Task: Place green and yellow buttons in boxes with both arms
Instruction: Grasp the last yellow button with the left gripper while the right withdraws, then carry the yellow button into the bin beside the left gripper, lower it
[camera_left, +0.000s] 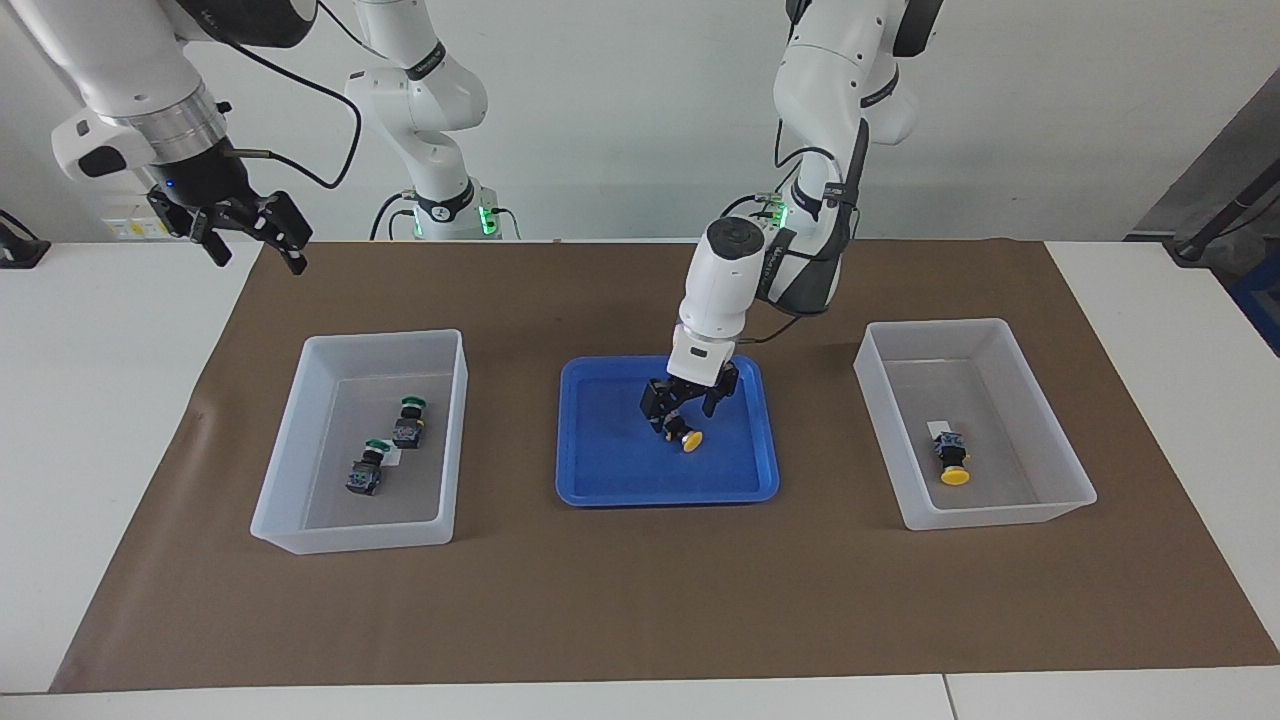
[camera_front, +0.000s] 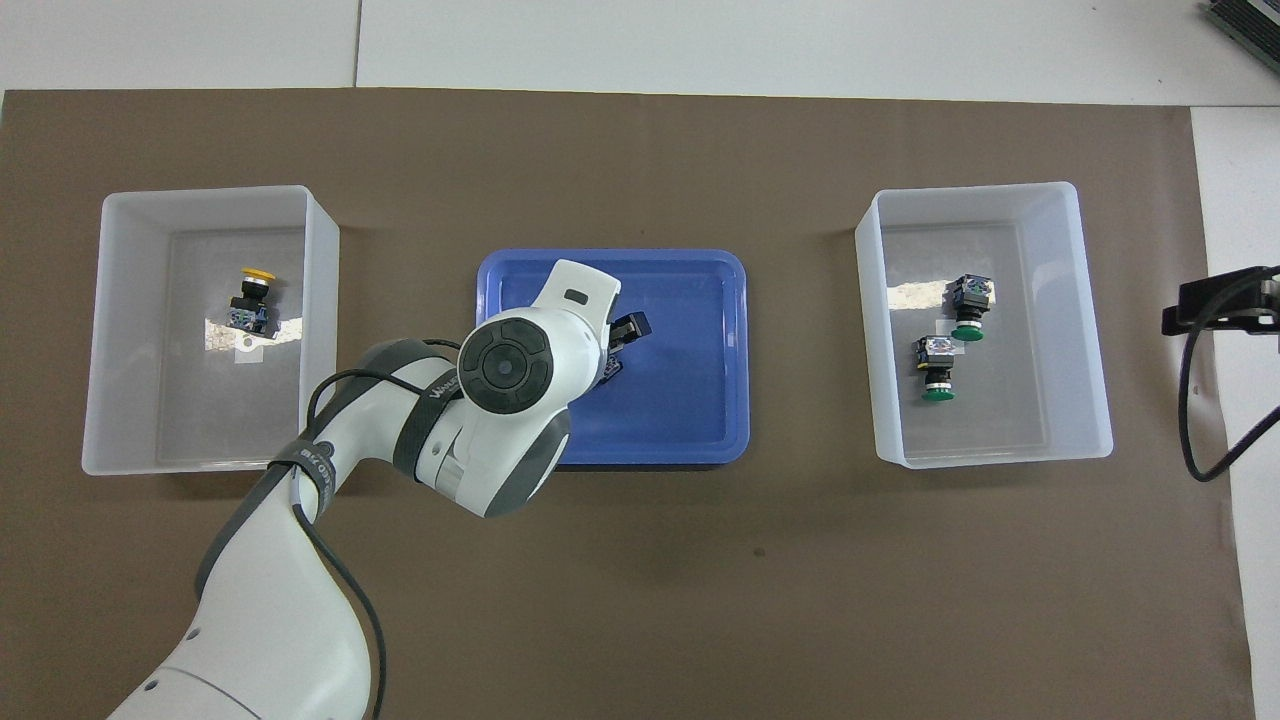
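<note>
Worktop (camera_left: 120, 420): white, covered across the middle by a brown paper mat (camera_left: 640, 600).
Blue tray (camera_left: 600, 480): shallow plastic, rounded corners, at the middle of the mat, between two translucent white plastic boxes.
Yellow button in tray (camera_left: 688, 438): black-grey blocky body with a wide round yellow cap, lying on its side on the tray floor, cap pointing away from the robots; in the overhead view almost wholly hidden under the arm.
Left gripper (camera_left: 690, 398): black, two fingers, lowered into the tray straight over the button's body.
Left fingers (camera_left: 652, 404): apart, one on either side of the dark body, the yellow cap sticking out just past the tips; contact with the body cannot be told.
Left arm (camera_front: 510, 370): white with grey joint caps, reaching in over the tray's edge nearer the robots.
Box at left arm's end (camera_left: 1040, 500): holds one yellow-capped button (camera_left: 951, 458) lying on its side beside a small white slip.
Box at right arm's end (camera_left: 300, 530): holds two green-capped buttons, both on their sides, near each other but apart; one (camera_left: 408, 424) nearer the robots, the other (camera_left: 366, 468) farther from them.
Right gripper (camera_left: 248, 232): black, raised high over the mat's corner at the right arm's end of the worktop, well apart from the boxes, holding nothing.
Right fingers (camera_left: 296, 262): spread wide.
</note>
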